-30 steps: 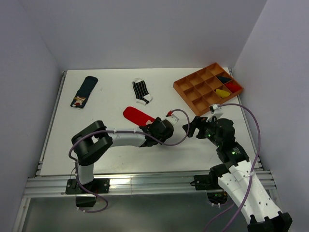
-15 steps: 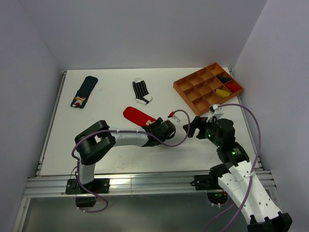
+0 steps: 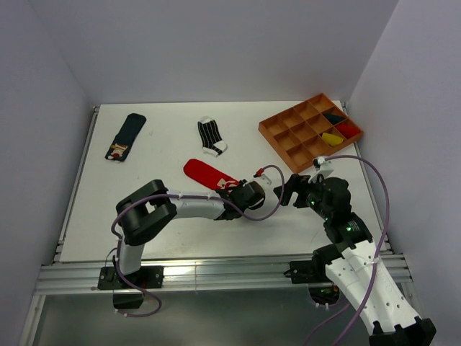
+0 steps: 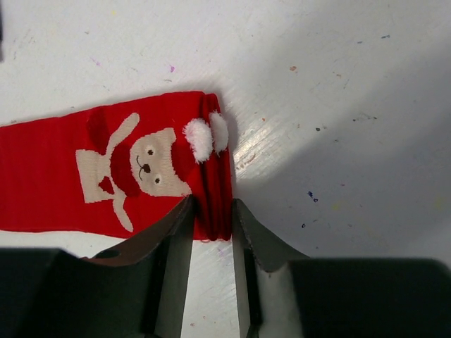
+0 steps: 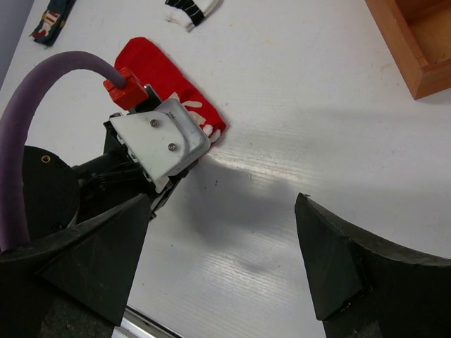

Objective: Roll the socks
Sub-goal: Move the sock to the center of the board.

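Note:
The red sock (image 3: 204, 173) with a white cartoon figure lies flat mid-table. It also shows in the left wrist view (image 4: 106, 169) and the right wrist view (image 5: 163, 76). My left gripper (image 3: 232, 187) (image 4: 211, 209) is shut on the sock's folded end, which bunches between the jaws. My right gripper (image 3: 291, 190) (image 5: 222, 204) is open and empty, well above the table just right of the left wrist. The navy sock (image 3: 126, 135) (image 5: 51, 17) lies far left. The striped sock (image 3: 211, 135) (image 5: 189, 7) lies flat at the back centre.
An orange compartment tray (image 3: 276, 146) (image 5: 416, 53) stands at the back right, with dark, yellow and red items in its right cells. The left arm's purple cable (image 5: 49, 84) arcs between the two wrists. White walls close in the table.
My left wrist has shifted slightly right, toward the right gripper, staying at the red sock's end. The right arm has hardly moved.

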`<state>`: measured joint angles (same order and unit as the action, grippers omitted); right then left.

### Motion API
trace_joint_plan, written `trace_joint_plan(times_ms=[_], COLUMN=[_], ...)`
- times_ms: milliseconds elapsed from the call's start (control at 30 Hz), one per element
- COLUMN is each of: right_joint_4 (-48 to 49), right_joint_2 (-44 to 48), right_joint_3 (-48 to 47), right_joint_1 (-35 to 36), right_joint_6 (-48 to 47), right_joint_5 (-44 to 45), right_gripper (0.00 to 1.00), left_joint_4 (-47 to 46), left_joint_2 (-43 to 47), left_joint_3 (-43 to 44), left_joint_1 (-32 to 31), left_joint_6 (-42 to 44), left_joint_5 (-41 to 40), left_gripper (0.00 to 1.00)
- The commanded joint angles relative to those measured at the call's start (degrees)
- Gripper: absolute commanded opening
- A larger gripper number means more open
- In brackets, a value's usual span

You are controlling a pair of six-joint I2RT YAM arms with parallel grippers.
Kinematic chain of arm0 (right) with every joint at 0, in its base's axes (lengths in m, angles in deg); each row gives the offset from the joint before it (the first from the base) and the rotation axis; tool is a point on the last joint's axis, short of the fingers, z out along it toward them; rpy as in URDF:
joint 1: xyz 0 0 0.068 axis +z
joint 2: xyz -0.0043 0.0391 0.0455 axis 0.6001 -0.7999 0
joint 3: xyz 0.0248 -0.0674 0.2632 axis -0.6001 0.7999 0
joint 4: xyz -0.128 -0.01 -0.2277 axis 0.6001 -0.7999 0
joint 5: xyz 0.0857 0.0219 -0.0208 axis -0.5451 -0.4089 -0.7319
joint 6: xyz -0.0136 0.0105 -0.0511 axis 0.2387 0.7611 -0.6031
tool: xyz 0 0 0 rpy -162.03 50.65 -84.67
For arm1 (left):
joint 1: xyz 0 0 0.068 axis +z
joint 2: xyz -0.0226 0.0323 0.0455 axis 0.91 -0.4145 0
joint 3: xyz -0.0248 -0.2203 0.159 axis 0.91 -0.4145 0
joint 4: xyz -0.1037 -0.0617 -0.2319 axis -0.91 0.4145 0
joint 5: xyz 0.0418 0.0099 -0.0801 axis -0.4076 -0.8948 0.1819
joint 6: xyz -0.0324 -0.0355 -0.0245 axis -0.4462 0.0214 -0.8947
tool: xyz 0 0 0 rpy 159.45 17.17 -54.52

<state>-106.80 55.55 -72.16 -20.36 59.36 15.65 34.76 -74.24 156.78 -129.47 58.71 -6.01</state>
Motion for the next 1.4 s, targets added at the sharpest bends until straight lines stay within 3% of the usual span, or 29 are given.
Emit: trace_joint_plan(times_ms=[0,133,200,267,700,933,1200,1367], right_joint_4=[2.8,3.0,3.7,4.1,14.7,18.1,18.8,17.8], right_joint_2=[0.4,0.7,0.5,0.2,-7.1,-16.2,-30.3,-41.0], right_joint_3=[0.3,0.3,0.4,0.6,3.6,2.3,-3.4,-10.5], right_joint_1=[0.4,0.4,0.4,0.4,0.9,4.5,13.4,19.2], right_joint_6=[0.3,0.1,0.1,0.1,5.8,10.5,17.5,20.8], right_joint_5=[-2.0,-2.3,-3.4,-4.3,-7.0,-0.9,10.6,15.6], right_gripper=[0.91,0.90,0.90,0.90,0.88,0.82,0.72,0.70], left_joint_4=[0.5,-0.3,-1.3,-1.6,-10.6,-19.8,-30.6,-31.7], left_joint_2=[-1.6,-1.6,-1.0,0.2,12.2,12.6,10.3,9.0], left_joint_3=[1.6,0.9,0.5,0.3,-9.8,-18.2,-24.2,-24.8], left_joint_1=[-1.3,-0.9,-0.7,-0.5,12.2,20.2,25.3,26.1], left_joint_6=[1.8,1.3,0.5,-1.2,-25.0,-38.6,-48.4,-50.4], left_joint_5=[-0.7,-0.9,-0.1,1.8,28.0,42.6,51.0,52.0], left_gripper=[0.32,0.23,0.08,0.00,0.00,0.00,0.00,0.00])
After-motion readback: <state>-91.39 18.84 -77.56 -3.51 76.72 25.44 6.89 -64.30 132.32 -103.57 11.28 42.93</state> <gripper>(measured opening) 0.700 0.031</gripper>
